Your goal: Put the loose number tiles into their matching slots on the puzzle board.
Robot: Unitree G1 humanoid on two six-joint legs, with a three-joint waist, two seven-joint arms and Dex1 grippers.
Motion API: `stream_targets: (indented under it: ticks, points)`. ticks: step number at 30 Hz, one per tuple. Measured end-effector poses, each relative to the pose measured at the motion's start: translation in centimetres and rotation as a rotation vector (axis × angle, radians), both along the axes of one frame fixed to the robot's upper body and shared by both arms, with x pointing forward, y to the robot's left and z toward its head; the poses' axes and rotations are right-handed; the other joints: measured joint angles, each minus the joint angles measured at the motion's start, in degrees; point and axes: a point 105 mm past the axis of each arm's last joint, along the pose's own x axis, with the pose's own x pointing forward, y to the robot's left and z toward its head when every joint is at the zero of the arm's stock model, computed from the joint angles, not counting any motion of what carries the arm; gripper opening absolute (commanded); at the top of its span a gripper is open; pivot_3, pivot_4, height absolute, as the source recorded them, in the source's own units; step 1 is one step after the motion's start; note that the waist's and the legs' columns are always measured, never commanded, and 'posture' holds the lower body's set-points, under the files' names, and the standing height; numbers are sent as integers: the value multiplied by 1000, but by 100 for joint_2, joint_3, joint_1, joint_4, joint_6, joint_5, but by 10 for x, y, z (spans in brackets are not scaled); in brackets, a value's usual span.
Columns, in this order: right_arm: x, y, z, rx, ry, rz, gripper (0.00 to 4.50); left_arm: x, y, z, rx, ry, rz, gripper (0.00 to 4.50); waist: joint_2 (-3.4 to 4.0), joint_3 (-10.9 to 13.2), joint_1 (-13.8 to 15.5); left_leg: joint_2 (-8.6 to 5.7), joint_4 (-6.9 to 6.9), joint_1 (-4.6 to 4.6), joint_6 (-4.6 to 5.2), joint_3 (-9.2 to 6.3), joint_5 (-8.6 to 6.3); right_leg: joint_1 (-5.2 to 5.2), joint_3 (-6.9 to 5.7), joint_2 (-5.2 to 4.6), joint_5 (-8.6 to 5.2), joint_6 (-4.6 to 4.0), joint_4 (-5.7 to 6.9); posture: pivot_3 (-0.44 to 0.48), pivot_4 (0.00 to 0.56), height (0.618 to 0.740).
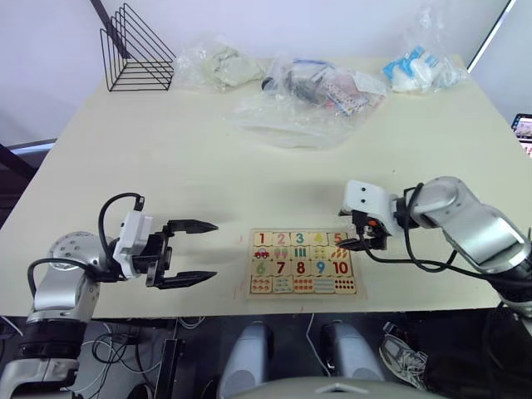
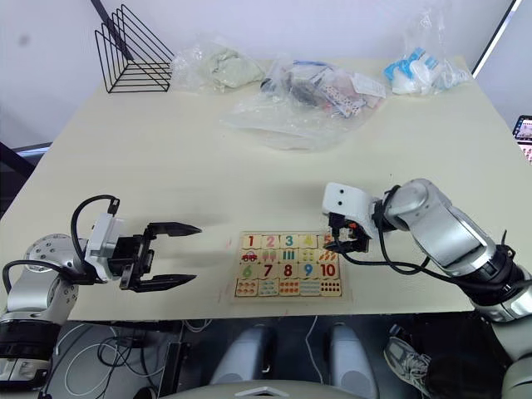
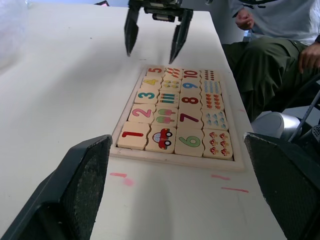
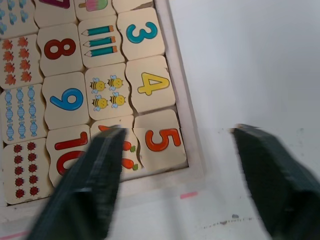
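While open, right end effector (image 1: pixel 362 243) (over tile 5 (image 4: pixel 162 139))

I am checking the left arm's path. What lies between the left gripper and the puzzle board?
Only bare table, seen in the left eye view: the left gripper hangs open beside the puzzle board, apart from it.

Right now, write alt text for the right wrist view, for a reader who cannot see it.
The puzzle board lies on a pale table with number tiles 3, 4 and 5 seated in a row along its rim. The right gripper hangs open over the corner by the 5, its two black fingers blurred.
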Motion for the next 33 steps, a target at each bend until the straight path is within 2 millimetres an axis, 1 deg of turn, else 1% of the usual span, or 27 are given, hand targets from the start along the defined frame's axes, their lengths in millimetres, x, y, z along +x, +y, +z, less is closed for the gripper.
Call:
stream_targets:
  ticks: [1,3,4,5,6,10,13,16,18,20,22,26,33]
  points:
    - [0,0,1,24,-8,2,2247,0,0,0,0,-1,1,4500,0,0,0,0,0,0,0,0,0,0,0,1,0,0,0,0,150,740]
    - [0,1,4,106,-21,8,1321,1,-1,0,1,-3,-3,4500,-1,0,-5,0,-1,0,0,2,0,0,-1,2,0,0,-1,0,150,740]
    - [0,0,3,133,-21,10,739,1,-1,-1,1,-2,-5,4500,0,0,-5,0,-2,0,0,3,0,0,0,2,0,0,0,0,150,740]
    - [-1,-1,1,170,-18,11,348,2,0,-2,0,2,0,4500,-1,0,-4,0,-1,0,0,4,0,0,-1,2,0,0,-1,0,150,740]
    - [-1,-1,0,175,-15,10,160,2,0,-2,0,5,2,4500,-1,0,-5,0,-1,0,0,4,0,0,0,2,0,0,-1,0,150,740]
    - [-3,-1,1,292,-40,32,160,2,0,-2,1,1,0,4500,-1,0,-6,0,-1,1,0,4,0,1,0,2,0,0,0,0,150,740]
    - [-8,-1,-8,356,-39,65,160,3,2,-4,0,1,7,4500,-1,0,-5,0,-1,1,0,7,0,1,0,2,0,0,0,0,150,740]
    - [-7,-3,-13,405,-42,55,160,3,2,-4,0,2,10,4500,-1,0,-6,0,0,1,0,8,0,1,0,2,0,0,2,0,150,740]
    - [-7,-5,-16,406,-43,53,160,3,2,-4,0,0,10,4500,-1,0,-5,0,0,1,0,7,0,1,0,3,0,0,1,0,150,740]
    - [-6,-10,-26,398,-39,36,160,3,4,-5,0,3,17,4500,-1,0,-5,-1,0,1,0,8,0,1,0,3,0,0,1,0,150,740]
    - [-6,-13,-31,391,-36,27,160,4,5,-6,0,4,21,4500,-1,0,-5,-2,0,1,0,9,0,1,0,3,0,0,2,0,150,740]
    - [-5,-14,-42,358,-22,20,160,4,5,-5,1,-5,20,4500,-1,0,-8,-2,0,2,0,9,0,1,0,4,0,0,2,0,150,740]
    - [-3,-12,-43,335,-32,20,160,4,5,-6,1,-7,22,4500,-3,-2,-4,-2,0,7,0,8,0,5,0,3,0,0,2,0,150,740]
